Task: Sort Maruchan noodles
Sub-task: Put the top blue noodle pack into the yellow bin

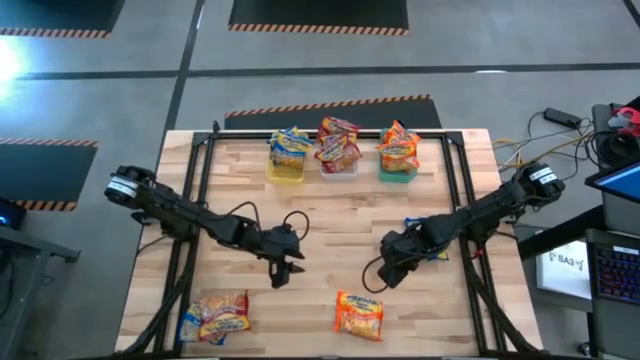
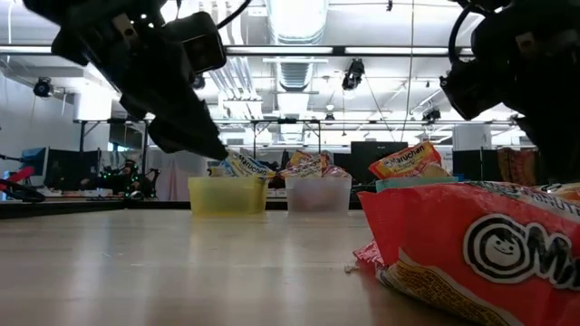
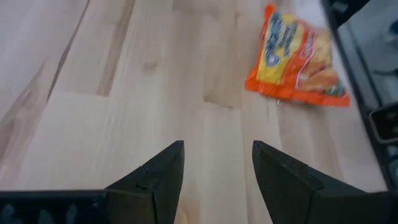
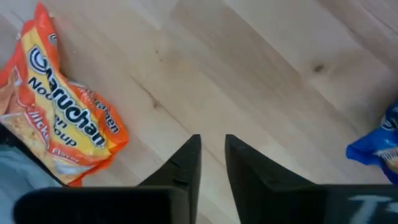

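An orange noodle packet (image 1: pixel 358 314) lies flat near the table's near edge; it also shows as the packet (image 3: pixel 297 59), the packet (image 4: pixel 62 130) and the packet (image 2: pixel 471 254). A few more packets (image 1: pixel 213 317) lie piled at the near left corner. A blue packet (image 1: pixel 438 250) lies under the right arm, and its corner (image 4: pixel 379 146) shows in the right wrist view. My left gripper (image 1: pixel 283 272) hovers open over bare wood, left of the orange packet. My right gripper (image 1: pixel 392 272) hangs just beyond that packet, its fingers (image 4: pixel 186 158) a narrow gap apart with nothing between them.
Three bins stand in a row at the far edge, each with packets sticking out: yellow (image 1: pixel 286 165), clear (image 1: pixel 338 163) and green (image 1: pixel 397 170). Bare wood lies between the two grippers and the bins. Cables and a laptop sit off the table's right side.
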You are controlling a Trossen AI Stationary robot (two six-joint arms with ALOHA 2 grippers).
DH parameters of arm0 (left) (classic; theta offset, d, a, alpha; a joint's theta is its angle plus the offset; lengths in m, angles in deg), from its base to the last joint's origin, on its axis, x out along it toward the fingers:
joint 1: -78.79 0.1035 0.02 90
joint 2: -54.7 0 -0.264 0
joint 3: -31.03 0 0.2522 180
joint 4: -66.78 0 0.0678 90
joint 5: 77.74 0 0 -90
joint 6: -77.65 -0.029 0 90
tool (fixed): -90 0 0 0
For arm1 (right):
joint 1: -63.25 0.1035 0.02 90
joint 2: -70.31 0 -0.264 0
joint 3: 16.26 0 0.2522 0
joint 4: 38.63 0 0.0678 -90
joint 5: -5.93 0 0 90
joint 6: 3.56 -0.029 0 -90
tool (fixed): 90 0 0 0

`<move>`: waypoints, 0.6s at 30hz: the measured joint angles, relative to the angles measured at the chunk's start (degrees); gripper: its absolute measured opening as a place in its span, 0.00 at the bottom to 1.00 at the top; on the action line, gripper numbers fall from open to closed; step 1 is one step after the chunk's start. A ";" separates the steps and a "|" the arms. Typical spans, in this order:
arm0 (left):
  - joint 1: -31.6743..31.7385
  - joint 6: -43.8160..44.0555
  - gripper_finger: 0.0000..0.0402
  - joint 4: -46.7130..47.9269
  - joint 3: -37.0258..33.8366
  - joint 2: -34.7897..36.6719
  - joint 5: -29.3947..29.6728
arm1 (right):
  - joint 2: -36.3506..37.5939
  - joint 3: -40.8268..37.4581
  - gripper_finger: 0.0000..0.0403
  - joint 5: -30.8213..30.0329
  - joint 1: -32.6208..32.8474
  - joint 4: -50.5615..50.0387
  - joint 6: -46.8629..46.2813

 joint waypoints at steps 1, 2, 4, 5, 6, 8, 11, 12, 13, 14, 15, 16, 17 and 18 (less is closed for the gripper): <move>0.00 0.01 0.43 -2.19 -0.80 0.00 0.31 | 0.09 0.01 0.18 0.05 0.00 -0.34 -0.40; 0.00 0.00 0.43 -3.85 -1.40 0.00 0.73 | 0.27 0.00 0.20 0.17 0.00 -0.86 -1.02; 0.00 0.00 0.43 -6.21 -2.47 0.00 1.48 | 0.99 0.02 0.24 1.07 0.00 -2.52 -2.16; 0.00 0.02 0.43 -6.85 -2.89 0.00 1.73 | 1.60 0.02 0.26 1.25 0.00 -3.81 -3.11; 0.00 0.02 0.43 -7.33 -3.15 0.00 2.39 | 2.39 0.02 0.27 1.13 0.01 -5.44 -3.95; 0.00 0.02 0.43 -7.86 -3.32 0.00 4.29 | 4.29 0.02 0.30 0.30 0.10 -9.09 -5.57; 0.00 0.01 0.43 -9.34 -3.48 0.00 7.18 | 7.53 0.02 0.32 -2.16 0.08 -15.92 -7.26; 0.00 -0.03 0.43 -10.13 -3.53 0.00 7.88 | 8.63 0.02 0.33 -2.98 -0.07 -18.42 -7.31; 0.02 -0.13 0.43 -11.12 -3.53 0.00 8.73 | 9.73 0.01 0.33 -3.71 -0.29 -20.91 -7.49; 0.02 -0.27 0.43 -12.09 -3.53 0.00 9.41 | 10.81 -0.12 0.34 -4.46 -0.51 -23.08 -7.83; 0.02 -0.72 0.43 -12.98 -3.53 0.00 10.20 | 12.00 -0.41 0.34 -5.34 -0.70 -24.99 -8.20; 0.02 -1.24 0.43 -13.82 -3.53 0.00 10.42 | 13.25 -0.78 0.34 -6.34 -0.87 -26.49 -8.65; 0.02 -1.85 0.43 -14.21 -3.41 0.00 10.86 | 14.45 -1.33 0.34 -7.50 -1.00 -27.21 -9.09; 0.02 -2.50 0.43 -14.45 -3.16 0.00 11.24 | 15.65 -2.13 0.34 -8.34 -1.05 -27.01 -9.70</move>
